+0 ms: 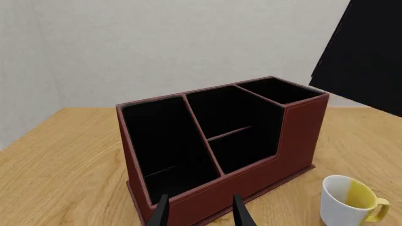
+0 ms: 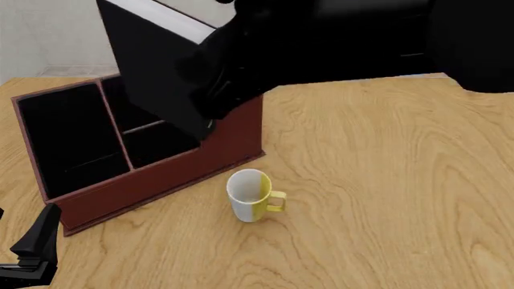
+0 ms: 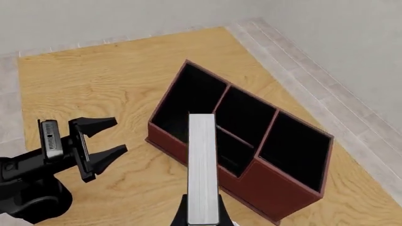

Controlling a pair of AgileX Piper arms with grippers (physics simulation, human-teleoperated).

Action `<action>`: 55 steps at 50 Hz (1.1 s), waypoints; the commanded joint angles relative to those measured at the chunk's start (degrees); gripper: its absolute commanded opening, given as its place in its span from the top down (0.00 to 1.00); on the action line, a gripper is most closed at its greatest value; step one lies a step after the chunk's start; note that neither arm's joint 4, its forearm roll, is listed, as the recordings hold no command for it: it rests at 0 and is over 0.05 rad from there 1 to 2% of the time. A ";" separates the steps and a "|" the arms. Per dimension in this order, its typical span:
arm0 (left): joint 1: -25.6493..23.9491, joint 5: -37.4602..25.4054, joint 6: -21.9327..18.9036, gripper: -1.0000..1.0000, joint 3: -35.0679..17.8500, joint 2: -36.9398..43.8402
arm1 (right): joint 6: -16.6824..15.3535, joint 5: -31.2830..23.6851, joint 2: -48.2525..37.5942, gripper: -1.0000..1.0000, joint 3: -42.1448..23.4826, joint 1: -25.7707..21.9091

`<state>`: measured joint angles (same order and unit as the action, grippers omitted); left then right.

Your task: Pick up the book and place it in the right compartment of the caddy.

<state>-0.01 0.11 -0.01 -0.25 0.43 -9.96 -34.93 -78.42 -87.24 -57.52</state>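
The black book (image 2: 153,72) hangs tilted in the air over the right end of the reddish-brown caddy (image 2: 161,174). Its white page edge (image 3: 203,165) faces the right wrist camera. My right gripper (image 3: 203,219) is shut on the book's lower end. In the front view the book and the dark right arm hide the right compartment (image 1: 276,89); it shows as an empty black section (image 3: 295,146) in both wrist views. My left gripper (image 1: 201,214) is open and empty, low by the caddy's front left corner.
A white and yellow mug (image 2: 253,195) stands on the wooden table (image 2: 386,180) just in front of the caddy's right end. The middle section of the caddy has a thin shelf (image 1: 229,133). A pale wall rises behind the table.
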 commanded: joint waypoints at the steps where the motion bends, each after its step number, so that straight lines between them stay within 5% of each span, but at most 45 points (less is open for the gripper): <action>1: 0.00 0.00 -0.01 0.00 0.00 0.00 | 0.10 -7.79 -2.47 1.00 -12.16 0.97; 25: 0.00 0.00 -0.01 0.00 0.00 0.00 | 3.51 -14.62 -16.80 1.00 -34.34 10.60; 35: 0.01 0.00 0.01 0.00 0.00 -0.01 | 3.82 -23.25 -27.44 1.00 -52.59 13.55; 41: 0.01 0.00 0.00 0.00 0.00 0.00 | 5.11 -33.32 -38.90 1.00 -71.96 14.88; 55: 0.01 0.00 0.01 0.00 0.00 0.01 | 8.01 -32.16 -45.69 1.00 -74.34 17.16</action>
<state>-0.01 0.11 -0.01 -0.25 0.43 -4.59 -65.50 -118.54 -155.06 -42.11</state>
